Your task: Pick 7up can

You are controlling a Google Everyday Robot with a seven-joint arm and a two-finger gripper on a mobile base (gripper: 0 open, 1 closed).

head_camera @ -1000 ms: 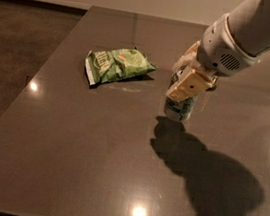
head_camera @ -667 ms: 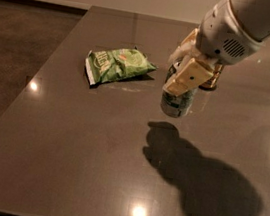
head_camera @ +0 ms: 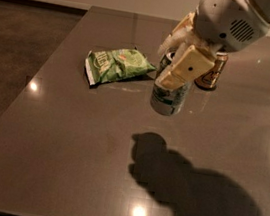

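Observation:
The 7up can, pale green and white with a silver top, hangs in the air above the dark table, its shadow lying on the table below and to the right. My gripper is shut on the can, with one cream finger across its front side and the other behind it. The white arm comes in from the upper right.
A green chip bag lies on the table to the left of the can. A golden-brown can stands upright behind and to the right of the gripper. The table's left edge runs diagonally, with dark floor beyond it.
The gripper has risen with the 7up can in it, lifting it off the table. The shadow has moved away from the can. The chip bag and brown can have not moved.

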